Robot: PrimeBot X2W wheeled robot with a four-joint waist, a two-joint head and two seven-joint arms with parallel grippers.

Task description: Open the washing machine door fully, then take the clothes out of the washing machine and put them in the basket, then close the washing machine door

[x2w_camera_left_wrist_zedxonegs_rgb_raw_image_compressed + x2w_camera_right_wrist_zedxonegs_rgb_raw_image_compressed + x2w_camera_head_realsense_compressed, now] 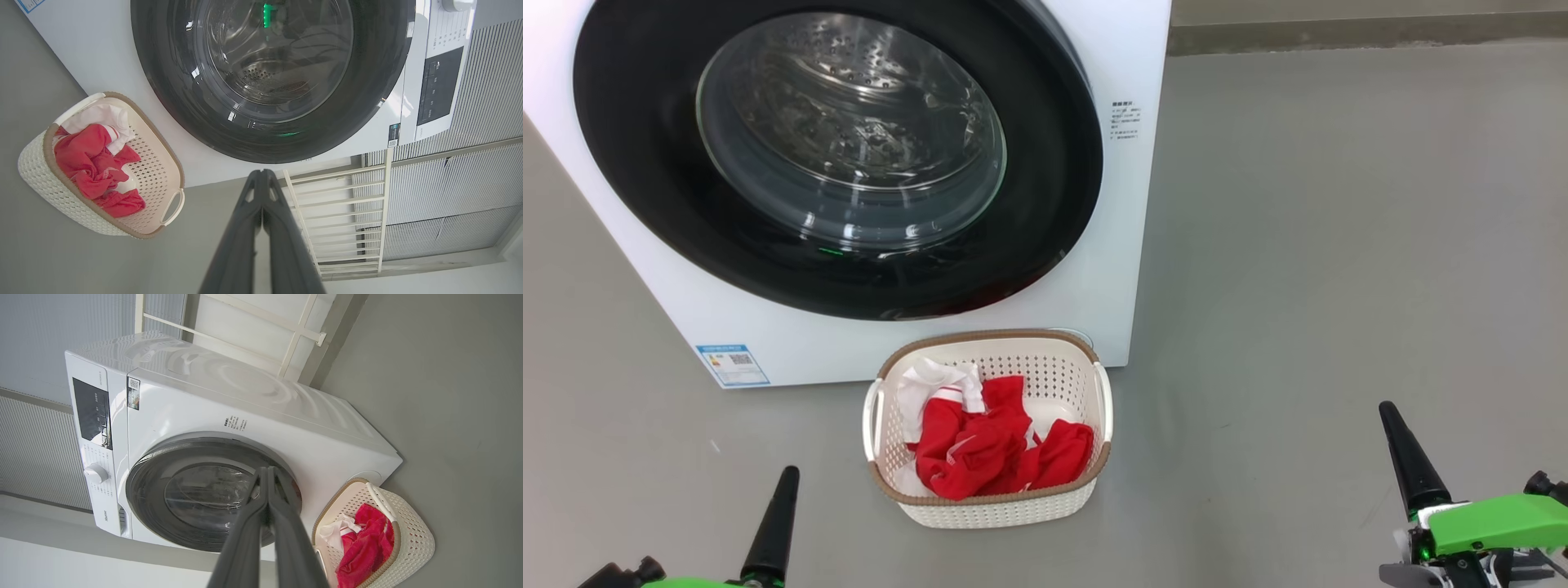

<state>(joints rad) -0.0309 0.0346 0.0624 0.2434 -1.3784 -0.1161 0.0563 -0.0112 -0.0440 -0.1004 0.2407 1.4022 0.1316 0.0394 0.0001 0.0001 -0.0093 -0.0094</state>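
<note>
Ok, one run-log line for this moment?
washing machine door: closed | red clothes: in basket | left pincer: shut, empty | right pincer: shut, empty

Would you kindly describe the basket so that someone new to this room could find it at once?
Find the big white washing machine, its round black-rimmed door shut. On the grey floor just before its front stands a small cream perforated basket. Its brown rim and the red and white clothes heaped inside set it apart from everything near it.
</note>
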